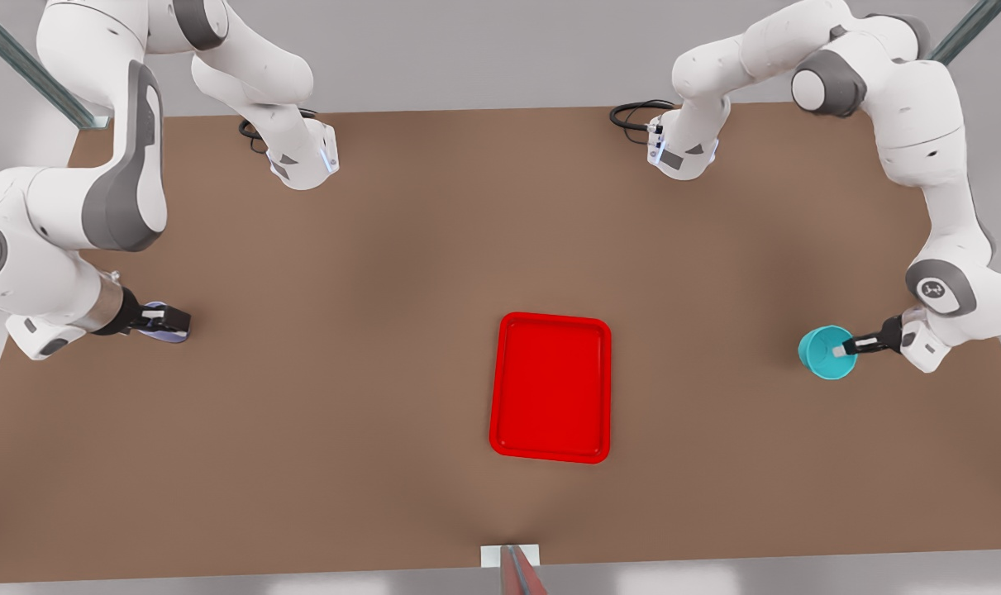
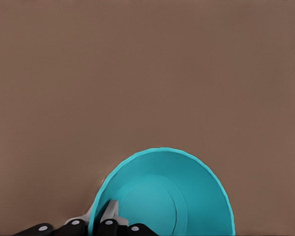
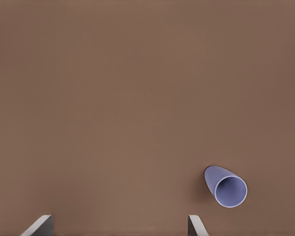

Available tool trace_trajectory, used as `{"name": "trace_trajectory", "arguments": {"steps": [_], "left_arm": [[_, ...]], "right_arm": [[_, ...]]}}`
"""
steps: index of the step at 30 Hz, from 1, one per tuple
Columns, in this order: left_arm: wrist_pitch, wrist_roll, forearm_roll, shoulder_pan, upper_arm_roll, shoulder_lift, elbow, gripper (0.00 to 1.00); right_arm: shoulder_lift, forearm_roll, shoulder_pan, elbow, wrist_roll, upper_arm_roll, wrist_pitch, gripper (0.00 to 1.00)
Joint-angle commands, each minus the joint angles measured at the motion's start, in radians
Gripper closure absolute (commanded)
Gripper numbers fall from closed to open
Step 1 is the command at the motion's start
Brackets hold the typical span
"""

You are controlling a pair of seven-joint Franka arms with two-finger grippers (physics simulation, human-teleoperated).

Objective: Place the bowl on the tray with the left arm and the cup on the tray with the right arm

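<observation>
We have 2 arms at work over the brown table [image 1: 318, 397]. The left gripper [image 1: 849, 348] sits at the front view's right, its jaws pinched over the rim of the bowl [image 1: 822, 354], 1 finger [image 2: 109, 212] inside the wall and 1 outside. The bowl rests on the table, well apart from the tray [image 1: 551, 387], which lies toward the front view's left of this gripper.

The right gripper [image 1: 163, 321] is at the front view's left, above the cup [image 3: 226, 187]. In its wrist view the fingertips [image 3: 39, 227] stand spread wide with nothing between them, and the cup stands upright just off to one side rather than between them.

We judge the step in hand as the lift of the bowl. To do it well, we would raise it straight and level, since a 1-sided rim pinch may let it tilt or slip. For the cup, we would centre the open jaws on it before descending.

Bare table lies between each gripper and the tray. The raised rim is the 1 edge to clear, so we carry high and lower inside it.
</observation>
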Motion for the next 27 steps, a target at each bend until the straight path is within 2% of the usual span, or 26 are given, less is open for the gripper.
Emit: {"name": "trace_trajectory", "arguments": {"steps": [1, 5, 8, 12, 14, 18, 19, 20, 24, 27], "left_arm": [[-0.003, -0.011, -0.044, -0.006, -0.002, -0.004, 0.001, 0.79], [0.014, -0.261, -0.133, -0.259, -0.01, -0.018, 0.07, 0.79], [0.137, -0.491, -0.124, -0.449, -0.01, -0.001, 0.102, 0.79], [0.287, -0.76, -0.117, -0.581, -0.067, 0.057, 0.171, 0.79], [0.304, -0.85, -0.117, -0.644, -0.074, 0.083, 0.194, 0.79], [0.378, -0.899, -0.122, -0.687, -0.117, 0.138, 0.196, 0.79], [0.379, -0.901, -0.124, -0.688, -0.123, 0.155, 0.208, 0.79], [0.379, -0.899, -0.124, -0.688, -0.125, 0.163, 0.208, 0.79], [0.381, -0.901, -0.124, -0.707, -0.125, 0.178, 0.208, 0.79], [0.381, -0.898, -0.119, -0.714, -0.125, 0.193, 0.209, 0.79]], "right_arm": [[0.001, 0.0, -0.001, 0.001, 0.0, 0.0, 0.0, 0.0], [0.001, -0.019, -0.018, -0.004, -0.011, -0.003, 0.006, 0.0], [0.002, -0.017, -0.038, -0.012, -0.011, -0.002, 0.017, 0.0], [-0.015, -0.02, -0.023, -0.009, -0.009, 0.002, 0.008, 0.0], [0.001, -0.022, -0.023, -0.004, -0.006, 0.003, 0.017, 0.0], [-0.045, -0.02, -0.023, -0.015, -0.009, 0.006, -0.006, 0.0], [-0.124, -0.049, -0.03, -0.131, -0.008, 0.005, 0.005, 0.0], [-0.157, -0.083, -0.032, -0.166, -0.009, 0.002, 0.003, 0.0], [-0.156, -0.098, -0.032, -0.309, -0.011, 0.006, 0.09, 0.0], [-0.082, -0.1, -0.073, -0.32, -0.073, 0.0, 0.094, 0.0]]}}
